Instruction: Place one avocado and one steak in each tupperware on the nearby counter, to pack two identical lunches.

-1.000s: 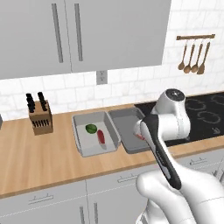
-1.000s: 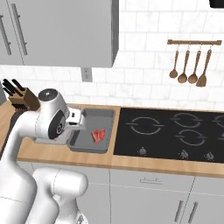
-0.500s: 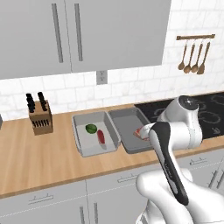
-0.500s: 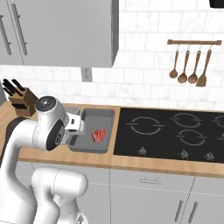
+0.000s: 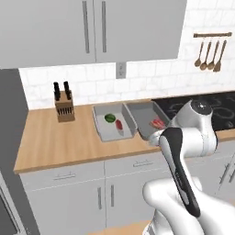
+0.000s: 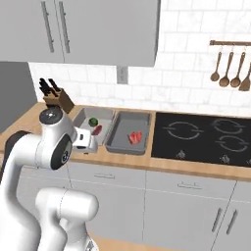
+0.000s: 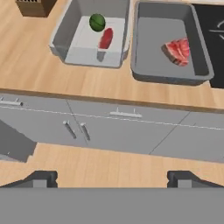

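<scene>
On counter (image 7: pixel 52 65), two grey tupperware (image 7: pixel 168 43), red streaked steak (image 7: pixel 178 50)

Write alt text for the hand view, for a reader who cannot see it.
Two grey tupperware bins sit side by side on a wooden counter: the left tupperware holds an avocado and a steak, the right tupperware a second steak alone. The open tool hangs empty, out in front of the grey drawer fronts.

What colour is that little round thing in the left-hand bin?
Green, with a darker shade on it: the avocado, lying beside a red steak. The hand view shows it best.
</scene>
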